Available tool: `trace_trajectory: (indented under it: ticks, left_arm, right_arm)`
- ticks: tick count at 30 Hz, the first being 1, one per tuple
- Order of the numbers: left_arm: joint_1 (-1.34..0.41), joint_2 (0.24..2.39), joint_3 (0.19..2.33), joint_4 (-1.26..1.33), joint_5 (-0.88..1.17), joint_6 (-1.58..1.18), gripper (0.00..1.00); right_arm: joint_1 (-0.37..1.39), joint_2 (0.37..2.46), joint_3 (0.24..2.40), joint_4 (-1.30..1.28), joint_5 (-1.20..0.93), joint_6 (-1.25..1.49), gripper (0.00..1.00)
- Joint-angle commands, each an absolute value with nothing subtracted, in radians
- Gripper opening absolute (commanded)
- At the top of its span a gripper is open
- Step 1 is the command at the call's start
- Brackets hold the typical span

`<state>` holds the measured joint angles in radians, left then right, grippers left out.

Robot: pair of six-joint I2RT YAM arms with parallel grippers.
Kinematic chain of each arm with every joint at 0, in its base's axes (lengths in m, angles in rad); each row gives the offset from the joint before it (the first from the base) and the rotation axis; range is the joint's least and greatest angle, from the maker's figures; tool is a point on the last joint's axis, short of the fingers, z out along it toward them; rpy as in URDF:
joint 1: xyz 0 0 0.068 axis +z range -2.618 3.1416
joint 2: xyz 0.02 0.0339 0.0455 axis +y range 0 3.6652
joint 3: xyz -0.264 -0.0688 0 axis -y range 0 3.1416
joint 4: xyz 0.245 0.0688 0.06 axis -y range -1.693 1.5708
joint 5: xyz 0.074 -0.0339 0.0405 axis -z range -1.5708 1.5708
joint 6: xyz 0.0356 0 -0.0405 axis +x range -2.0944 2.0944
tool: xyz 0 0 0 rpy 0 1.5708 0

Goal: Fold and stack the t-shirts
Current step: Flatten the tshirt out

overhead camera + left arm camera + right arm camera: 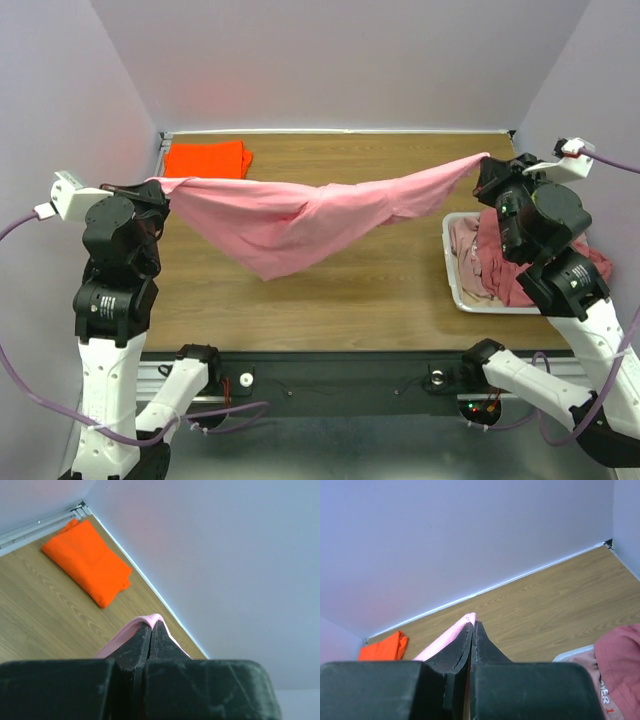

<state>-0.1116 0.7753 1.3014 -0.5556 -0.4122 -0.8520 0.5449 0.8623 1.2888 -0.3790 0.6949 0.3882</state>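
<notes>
A light pink t-shirt (300, 215) hangs stretched in the air between my two grippers, sagging to a point over the table's middle. My left gripper (158, 186) is shut on its left end; in the left wrist view the pink cloth (131, 626) wraps over the closed fingertips. My right gripper (486, 164) is shut on its right end, and the cloth (451, 633) shows at the fingertips in the right wrist view. A folded bright orange t-shirt (206, 159) lies at the far left corner and also shows in the left wrist view (86, 561). Dusty rose and pale pink shirts (490, 262) lie in the tray.
A white plastic tray (452, 283) stands at the right side of the wooden table (350, 300), partly under my right arm. Lilac walls close in the table at the back and both sides.
</notes>
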Motion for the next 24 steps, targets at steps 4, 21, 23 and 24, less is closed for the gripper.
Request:
trace_trajectory:
  ticks: [4, 21, 23, 24]
  left_arm:
    - [-0.112, 0.831, 1.347, -0.581, -0.488, -0.834, 0.00]
    - [-0.112, 0.860, 1.396, -0.569, -0.512, -0.828, 0.00]
    - [-0.112, 0.906, 1.384, -0.549, -0.506, -0.828, 0.00]
    - [-0.112, 0.928, 1.370, -0.539, -0.499, -0.828, 0.00]
  right_arm:
    - [0.548, 0.845, 1.295, -0.371, 0.660, 0.377, 0.00]
    - [0.548, 0.853, 1.358, -0.431, 0.543, 0.397, 0.00]
    - [0.548, 0.874, 1.347, -0.431, 0.575, 0.402, 0.00]
    - [0.548, 0.893, 1.327, -0.431, 0.597, 0.405, 0.00]
